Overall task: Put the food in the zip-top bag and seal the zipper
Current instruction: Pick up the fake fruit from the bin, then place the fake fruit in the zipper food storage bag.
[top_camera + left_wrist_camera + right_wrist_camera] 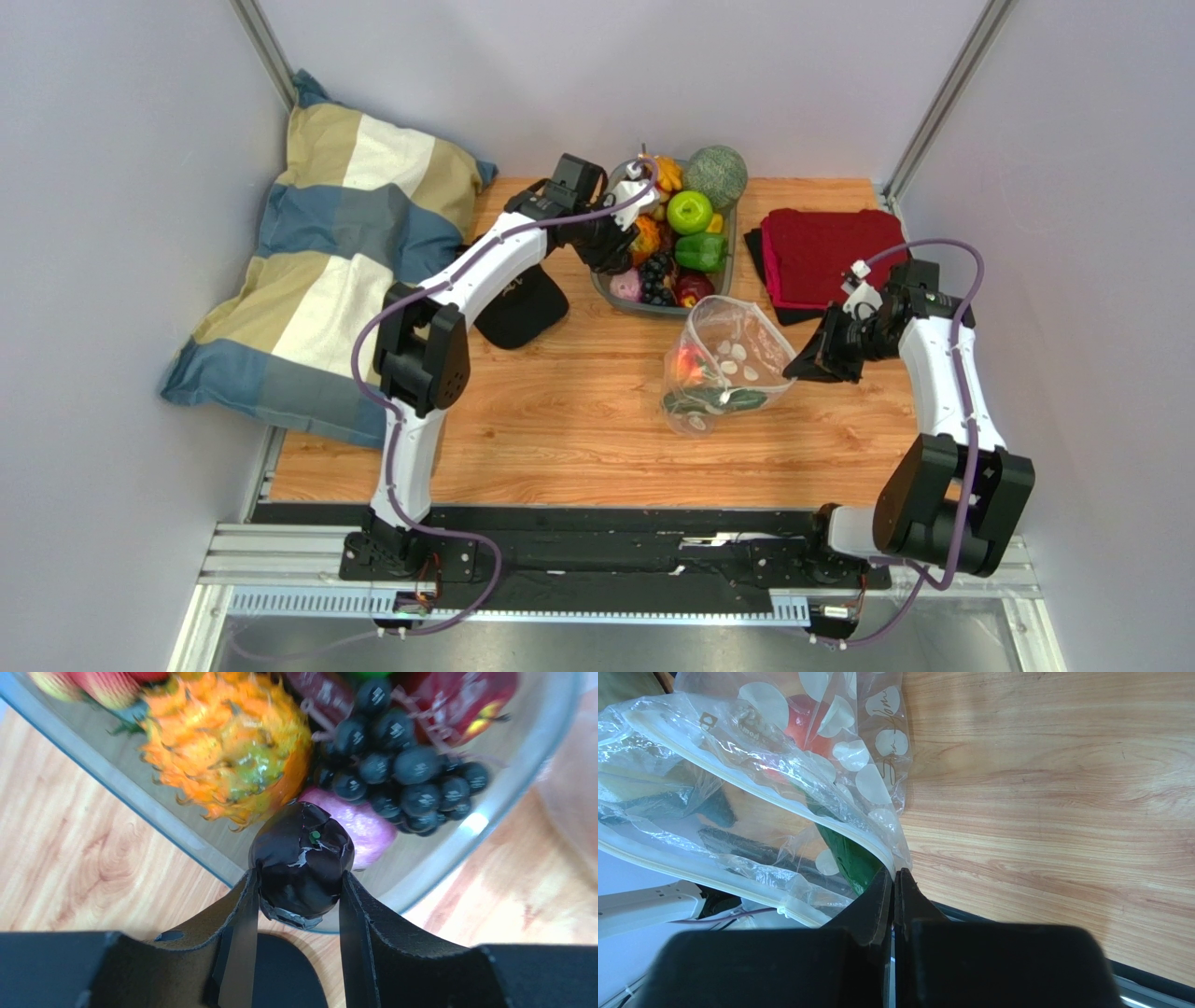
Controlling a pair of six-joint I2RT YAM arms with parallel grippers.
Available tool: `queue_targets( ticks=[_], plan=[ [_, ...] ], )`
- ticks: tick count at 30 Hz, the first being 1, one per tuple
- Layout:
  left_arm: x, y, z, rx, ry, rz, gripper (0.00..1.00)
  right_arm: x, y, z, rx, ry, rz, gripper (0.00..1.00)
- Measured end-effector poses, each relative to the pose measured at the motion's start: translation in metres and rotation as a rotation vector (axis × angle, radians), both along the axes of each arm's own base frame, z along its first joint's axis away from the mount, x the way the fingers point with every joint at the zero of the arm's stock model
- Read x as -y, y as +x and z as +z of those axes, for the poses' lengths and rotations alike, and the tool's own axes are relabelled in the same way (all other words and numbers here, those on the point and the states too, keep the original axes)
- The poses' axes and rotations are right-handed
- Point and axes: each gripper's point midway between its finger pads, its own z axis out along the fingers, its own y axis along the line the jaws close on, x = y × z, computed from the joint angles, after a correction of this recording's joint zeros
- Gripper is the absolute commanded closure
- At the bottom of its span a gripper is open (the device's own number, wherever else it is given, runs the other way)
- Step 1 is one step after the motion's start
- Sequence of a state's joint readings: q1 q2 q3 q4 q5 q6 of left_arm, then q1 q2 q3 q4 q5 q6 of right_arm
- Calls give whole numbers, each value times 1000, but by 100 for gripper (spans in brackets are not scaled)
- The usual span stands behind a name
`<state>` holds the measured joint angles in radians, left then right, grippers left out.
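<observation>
The left claw [300, 877] is pinching a black fruit [302, 847] at the 9 o'clock side of the grey tray [456, 850]. The right claw [894, 880] is clamping the 3 o'clock corner of the zip-top bag [723, 361], whose zipper [763, 777] is gaping. The bag is sitting on the counter [561, 420] at the tray's 6 o'clock.

Wooden table [561, 420]: striped pillow [330, 252] at left edge, black cap [522, 308] beside it, grey tray [638, 311] rear centre, red cloth [828, 252] rear right, zip-top bag [723, 364] centre-right.
</observation>
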<state>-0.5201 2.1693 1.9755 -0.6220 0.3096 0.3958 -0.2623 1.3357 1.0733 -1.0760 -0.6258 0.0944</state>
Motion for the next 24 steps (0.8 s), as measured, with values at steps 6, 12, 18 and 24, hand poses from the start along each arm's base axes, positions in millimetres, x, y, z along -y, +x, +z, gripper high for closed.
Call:
queue_targets(
  ticks=[6,12,18,24],
  plan=[
    [8,-14,57,32,-112,-17,71,-4,0,1,-3,14,6,100],
    [33,-46,153,88,-309,-81,69,-10,3,7,12,25,24,100],
    [90,-132,217,105,-440,-288,68,-18,6,14,33,42,50,100],
    [129,-197,192,-11,-434,-438,66,-22,6,17,32,56,50,100]
  ],
)
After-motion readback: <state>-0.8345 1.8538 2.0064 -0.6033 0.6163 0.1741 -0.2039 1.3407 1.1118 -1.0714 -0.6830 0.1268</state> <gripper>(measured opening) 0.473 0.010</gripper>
